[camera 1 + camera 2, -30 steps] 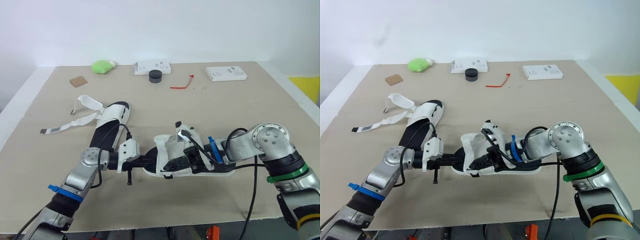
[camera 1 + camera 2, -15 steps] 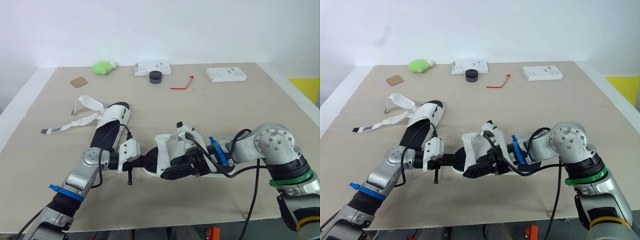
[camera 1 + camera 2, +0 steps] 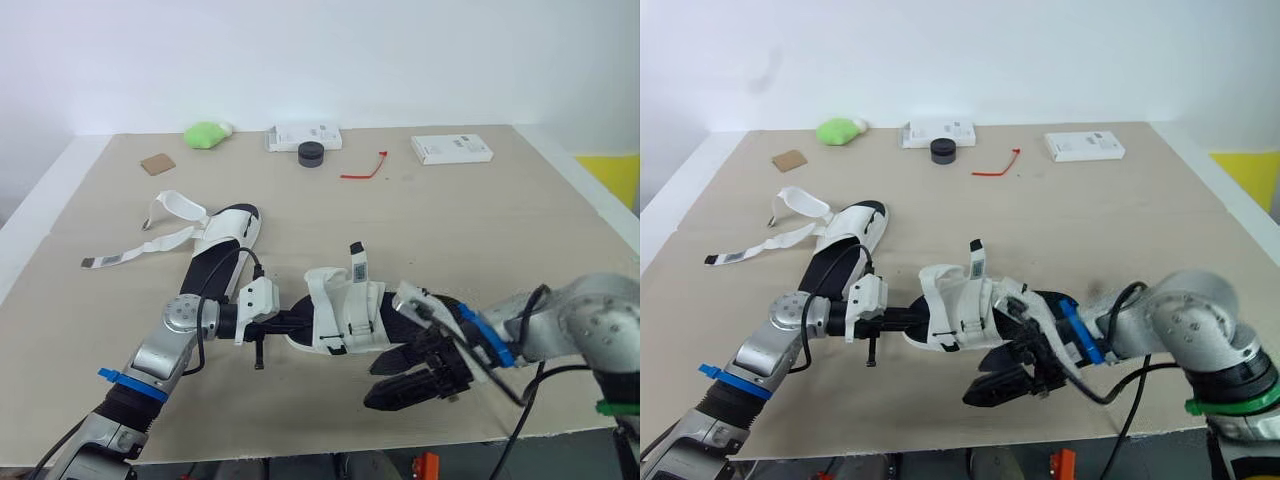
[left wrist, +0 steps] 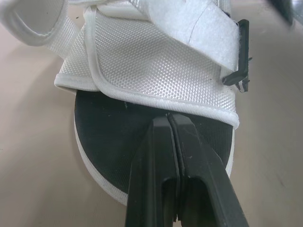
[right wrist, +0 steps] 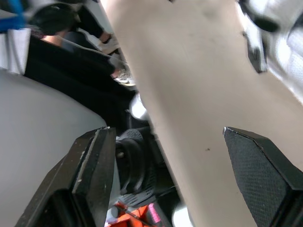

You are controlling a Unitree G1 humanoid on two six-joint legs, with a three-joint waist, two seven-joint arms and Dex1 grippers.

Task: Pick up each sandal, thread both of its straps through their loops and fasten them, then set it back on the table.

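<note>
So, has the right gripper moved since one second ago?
Yes. The right gripper has drawn back off the sandal toward the near edge of the table, and it is open.

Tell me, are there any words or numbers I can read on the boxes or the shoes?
No text here can be read.
White box behind the black round lid: dark print, too small to read.
White box at the right: print too small to read.
Upright strap tip on the near sandal: a small label, too blurred to read.
</note>
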